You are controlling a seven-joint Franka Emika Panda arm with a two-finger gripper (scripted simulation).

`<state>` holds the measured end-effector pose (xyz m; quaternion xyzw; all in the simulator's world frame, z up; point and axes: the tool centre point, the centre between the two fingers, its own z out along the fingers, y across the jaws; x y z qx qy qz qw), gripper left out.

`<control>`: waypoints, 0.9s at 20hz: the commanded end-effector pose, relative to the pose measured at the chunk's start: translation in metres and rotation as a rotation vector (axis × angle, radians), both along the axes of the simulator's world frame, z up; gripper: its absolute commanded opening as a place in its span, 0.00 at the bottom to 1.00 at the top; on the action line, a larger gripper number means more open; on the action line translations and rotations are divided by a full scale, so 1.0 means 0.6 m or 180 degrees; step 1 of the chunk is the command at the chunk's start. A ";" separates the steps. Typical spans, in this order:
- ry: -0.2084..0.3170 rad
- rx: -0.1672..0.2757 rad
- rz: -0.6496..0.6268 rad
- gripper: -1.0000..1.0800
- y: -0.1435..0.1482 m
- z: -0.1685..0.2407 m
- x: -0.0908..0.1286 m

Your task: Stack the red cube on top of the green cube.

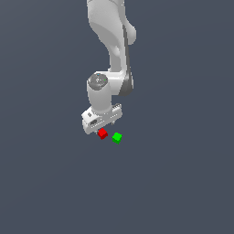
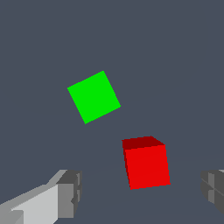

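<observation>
Red is what you line up on first: the red cube point(image 2: 146, 166) sits on the tabletop point(image 2: 175, 52) in the gap between the two fingertips point(image 2: 70, 192) of the tool point(image 2: 142, 192), and neither pad touches it. The tool is spread open, holding nothing. In the wrist view the red cube lies closer to one fingertip than the other, so you judge it off-centre in the gap; shift the tool sideways until the cube is midway before you close. The cube's faces also look slightly turned against the pads, so rotate the wrist a little until the pads meet two flat faces squarely, not an edge. In the exterior view the tool point(image 1: 103, 127) hangs right above the red cube point(image 1: 103, 133), and how much height is left cannot be read; descend slowly and straight down, and close only once the pads are level with the cube's sides.

Beyond the red cube, just beside it but clearly apart, rests the green cube point(image 2: 94, 96), turned at an angle to the red one. In the exterior view it point(image 1: 117, 137) lies towards that view's right of the red cube. Keep the nearer finger clear of it while you descend, since a nudge would move your stacking target.

Counting: one red cube, one green cube, one tool with two fingers, one arm point(image 1: 112, 45).
</observation>
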<state>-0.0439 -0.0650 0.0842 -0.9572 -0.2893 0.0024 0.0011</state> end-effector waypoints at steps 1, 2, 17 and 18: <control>-0.0006 0.0000 0.0137 0.96 -0.009 -0.007 0.000; -0.0008 0.0000 0.0181 0.96 -0.012 -0.010 0.000; -0.0016 -0.0001 0.0418 0.96 -0.030 -0.024 0.002; -0.0016 -0.0001 0.0418 0.96 -0.030 -0.024 0.002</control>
